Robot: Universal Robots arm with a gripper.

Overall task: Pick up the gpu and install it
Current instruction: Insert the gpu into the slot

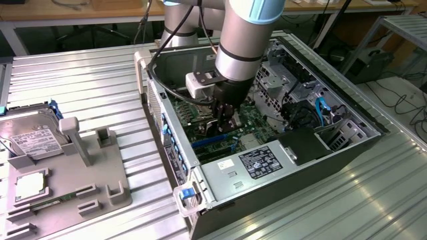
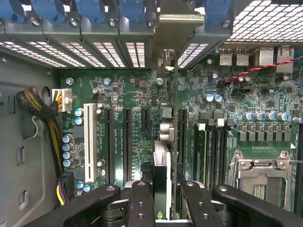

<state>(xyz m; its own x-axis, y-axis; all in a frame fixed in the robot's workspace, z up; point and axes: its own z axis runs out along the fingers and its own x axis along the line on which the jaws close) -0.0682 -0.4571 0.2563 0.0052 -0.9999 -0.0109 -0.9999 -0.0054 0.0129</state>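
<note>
The open computer case lies on its side on the metal table. My gripper reaches down into it, over the green motherboard. In the wrist view my gripper is shut on the gpu, which I see edge-on as a thin green board with a black and white face. The card stands upright between two long black expansion slots. Its pale metal end bracket sits at the case's rear slot row. Whether its lower edge is in a slot is hidden.
A grey parts fixture in the exterior view's left carries a silver hard drive and a processor chip. Inside the case are a white slot, a cable bundle, the processor socket, blue cables and the power supply.
</note>
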